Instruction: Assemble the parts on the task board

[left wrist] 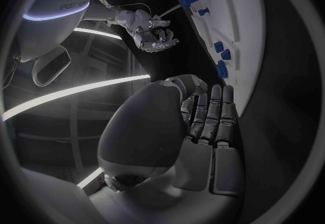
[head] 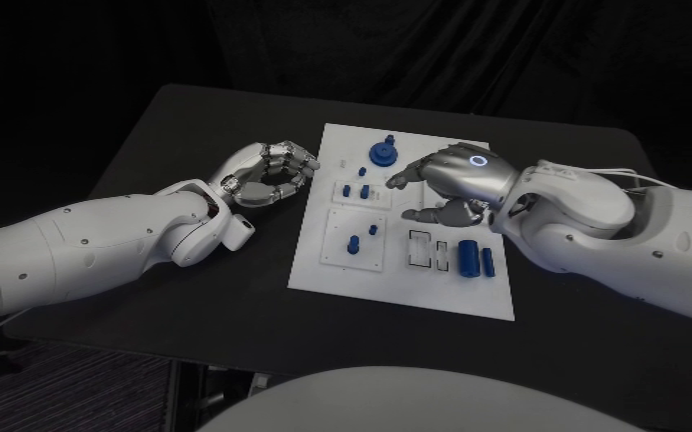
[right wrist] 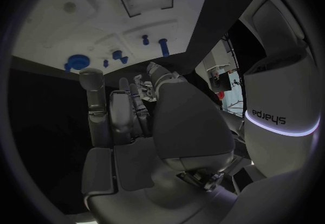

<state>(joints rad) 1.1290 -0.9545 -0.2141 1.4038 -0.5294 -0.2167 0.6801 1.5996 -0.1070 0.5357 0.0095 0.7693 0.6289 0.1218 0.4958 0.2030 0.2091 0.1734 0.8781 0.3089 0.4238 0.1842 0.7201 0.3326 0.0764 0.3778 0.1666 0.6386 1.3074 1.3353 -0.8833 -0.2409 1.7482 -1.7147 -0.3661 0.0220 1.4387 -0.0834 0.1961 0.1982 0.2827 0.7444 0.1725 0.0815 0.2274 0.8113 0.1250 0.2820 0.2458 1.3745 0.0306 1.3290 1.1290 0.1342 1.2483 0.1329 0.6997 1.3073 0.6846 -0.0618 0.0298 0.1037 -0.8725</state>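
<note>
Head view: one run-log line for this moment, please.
left hand: curled, empty, beside task board | right hand: over board, empty | blue parts: untouched

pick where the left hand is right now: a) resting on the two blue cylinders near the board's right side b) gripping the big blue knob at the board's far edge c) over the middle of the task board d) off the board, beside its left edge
d: in the head view the left hand hangs over the black table beside the task board, fingers curled in and holding nothing.
</note>
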